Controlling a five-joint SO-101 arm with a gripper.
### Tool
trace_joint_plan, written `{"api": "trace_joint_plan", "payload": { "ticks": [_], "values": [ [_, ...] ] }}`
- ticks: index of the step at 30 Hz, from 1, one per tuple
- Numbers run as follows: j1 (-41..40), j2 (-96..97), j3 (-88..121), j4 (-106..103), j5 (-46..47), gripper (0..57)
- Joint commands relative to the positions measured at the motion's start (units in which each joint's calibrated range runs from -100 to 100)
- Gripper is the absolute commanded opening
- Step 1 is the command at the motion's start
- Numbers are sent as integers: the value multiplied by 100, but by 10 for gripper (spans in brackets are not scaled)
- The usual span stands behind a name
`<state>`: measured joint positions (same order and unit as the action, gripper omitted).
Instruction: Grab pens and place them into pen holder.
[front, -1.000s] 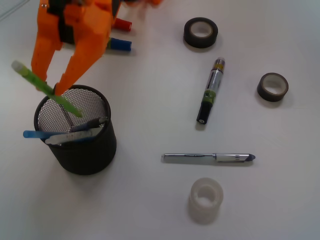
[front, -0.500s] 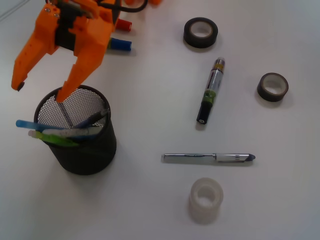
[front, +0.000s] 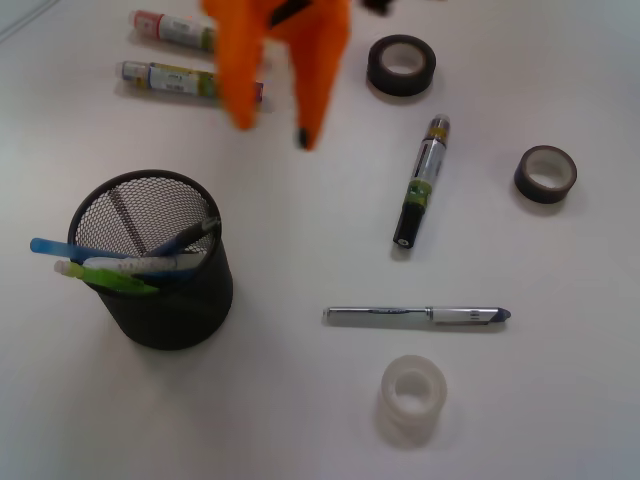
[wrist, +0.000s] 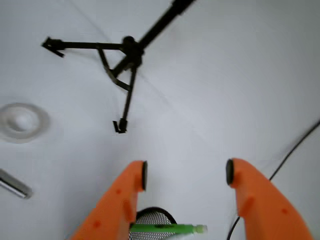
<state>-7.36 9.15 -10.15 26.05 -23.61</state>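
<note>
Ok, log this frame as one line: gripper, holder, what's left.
gripper: open, empty, above table | pen holder: four pens in, lime-green pen included | left: silver-and-white pen on table

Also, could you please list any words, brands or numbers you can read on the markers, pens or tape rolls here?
No text can be quoted.
Red-capped marker: label printed, too blurred to read.
Second labelled marker: print too small to read.
Black-capped marker: label illegible.
Silver-and-white pen: faint dark line of print along the barrel, unreadable.
Tape rolls and pen holder: no markings visible.
</note>
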Motion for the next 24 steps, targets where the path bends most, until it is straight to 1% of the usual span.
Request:
{"api": "trace_joint_plan", "payload": {
  "ticks": [1, 5, 12, 17, 24],
  "values": [
    [-344, 433, -896, 554, 186, 190],
    [-636, 1478, -2200, 1428, 391, 190],
    [-860, 3425, -4601, 2820, 654, 188],
    [-905, 4249, -5189, 3213, 767, 187],
    [-882, 4742, -5153, 3484, 825, 187]
  ]
}}
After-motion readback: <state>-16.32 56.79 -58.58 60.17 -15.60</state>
